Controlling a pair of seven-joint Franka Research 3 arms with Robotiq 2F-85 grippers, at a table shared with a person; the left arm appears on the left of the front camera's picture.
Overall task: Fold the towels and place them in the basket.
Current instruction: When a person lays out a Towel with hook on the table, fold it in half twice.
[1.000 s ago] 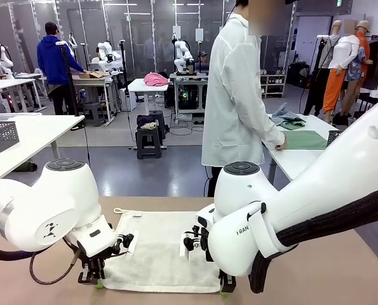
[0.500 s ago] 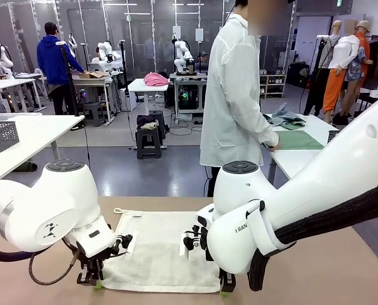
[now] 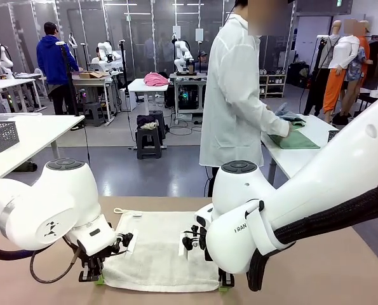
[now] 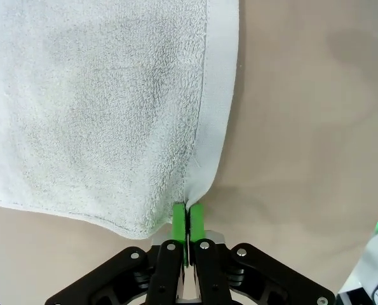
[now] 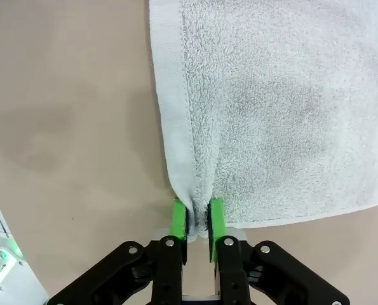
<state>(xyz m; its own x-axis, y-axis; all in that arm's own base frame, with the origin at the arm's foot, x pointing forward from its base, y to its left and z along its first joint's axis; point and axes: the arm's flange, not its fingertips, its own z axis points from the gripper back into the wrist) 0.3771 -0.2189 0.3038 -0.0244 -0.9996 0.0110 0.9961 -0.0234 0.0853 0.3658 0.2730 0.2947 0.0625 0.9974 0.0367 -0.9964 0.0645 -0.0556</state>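
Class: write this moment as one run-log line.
stage: gripping near corners | left gripper: shut on off-white towel corner | right gripper: shut on other corner | fold: not started | person: hands on green towel

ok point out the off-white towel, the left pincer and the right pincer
off-white towel (image 3: pixel 157 251): front view, middle of the cloth
left pincer (image 4: pixel 188 213): left wrist view, midway between its tips, on the towel's corner
right pincer (image 5: pixel 197 210): right wrist view, midway between its tips, on the towel's corner

Our left gripper (image 3: pixel 92 278): fingers (image 4: pixel 179 222) pinched shut on the near left corner of the off-white towel (image 3: pixel 157 251). Our right gripper (image 3: pixel 225 286): clamped on its near right corner. Both point down.
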